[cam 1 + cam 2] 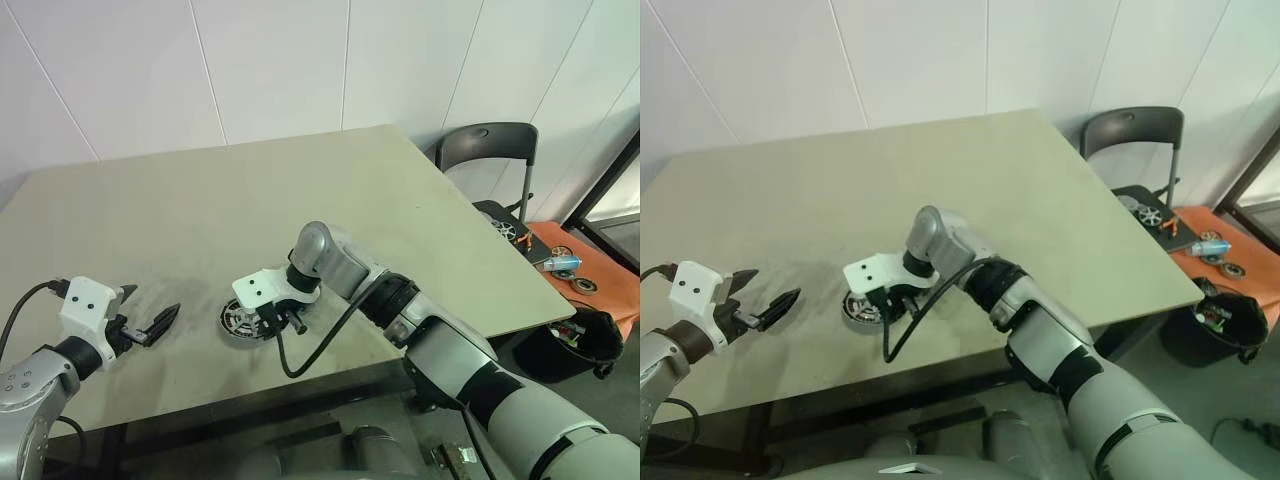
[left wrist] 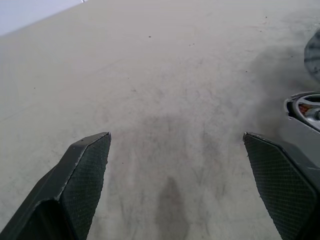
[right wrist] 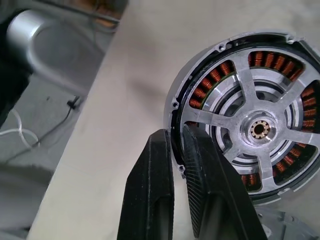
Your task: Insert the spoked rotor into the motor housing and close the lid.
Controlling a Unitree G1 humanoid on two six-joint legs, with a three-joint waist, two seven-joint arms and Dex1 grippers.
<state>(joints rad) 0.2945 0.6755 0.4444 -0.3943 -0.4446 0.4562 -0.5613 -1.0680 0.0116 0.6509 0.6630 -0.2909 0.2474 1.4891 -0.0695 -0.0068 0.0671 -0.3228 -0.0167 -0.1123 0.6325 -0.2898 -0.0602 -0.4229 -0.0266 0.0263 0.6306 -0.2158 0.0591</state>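
The spoked rotor (image 3: 260, 131) sits inside the motor housing (image 3: 197, 87), silver spokes over the copper windings, near the front edge of the table (image 1: 250, 200). The right gripper (image 3: 175, 145) points down at it, its two fingers pinched nearly together right on the rim, one finger inside the black ring and one outside. The left gripper (image 1: 148, 318) hangs well off to the side, jaws spread wide with nothing between them, only bare tabletop ahead.
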